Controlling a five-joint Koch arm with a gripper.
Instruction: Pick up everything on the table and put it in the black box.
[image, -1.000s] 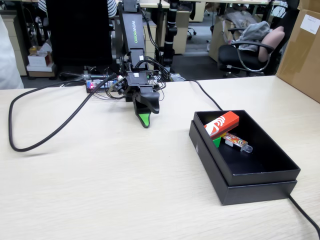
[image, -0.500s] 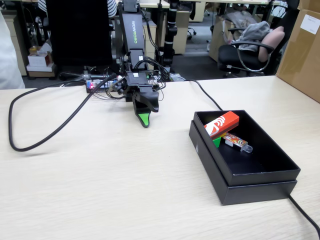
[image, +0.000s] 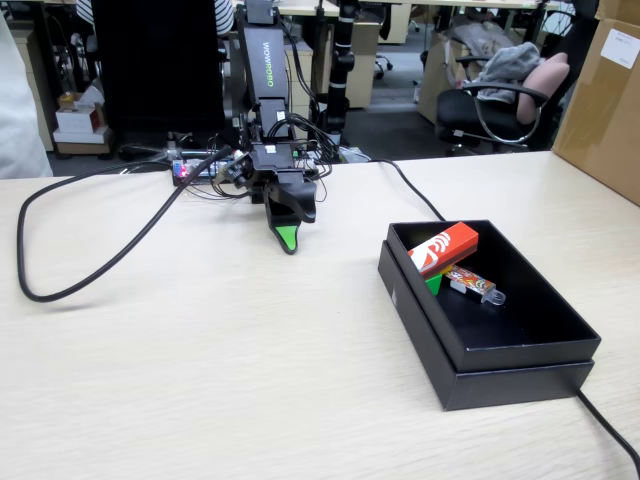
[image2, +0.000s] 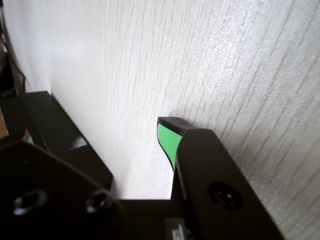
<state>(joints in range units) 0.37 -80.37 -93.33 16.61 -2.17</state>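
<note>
The black box stands on the table at the right of the fixed view. In it the red-orange block with its white swirl leans on the far left corner. A bit of the green cube shows under it. The yellow cube does not show. My gripper hangs tip-down near the arm's base, left of the box, open and empty, its green-padded finger close above the table. In the wrist view the gripper has bare table between its jaws, with the box at the left.
A small multicoloured stick with a clear end lies in the box. Black cables loop over the table's left side and another runs past the box. A brown cardboard carton stands at the far right.
</note>
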